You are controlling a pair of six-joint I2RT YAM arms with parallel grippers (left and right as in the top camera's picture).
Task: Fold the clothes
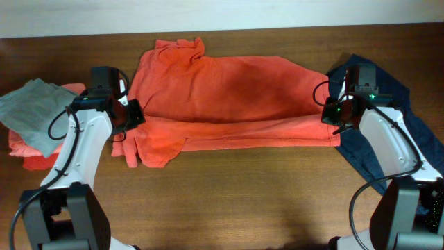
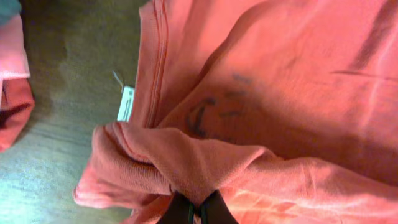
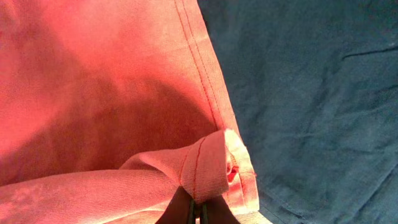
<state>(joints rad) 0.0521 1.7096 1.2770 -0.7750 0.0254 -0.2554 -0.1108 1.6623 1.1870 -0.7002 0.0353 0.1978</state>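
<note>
I've got a grey folded top (image 1: 31, 107) at the left, lying on a coral-pink folded garment (image 1: 29, 156). A dark blue cloth (image 1: 424, 132) is spread at the right. All sit on a brown wooden table (image 1: 243, 201).

A dark brown, wood-grain surface (image 1: 243, 201) fills the overhead view, its grain running from 9 to 3 o'clock. At 12 o'clock a pale cream band (image 1: 277, 14) borders it; wall or floor is unclear. Light is even, shadows soft.
</note>
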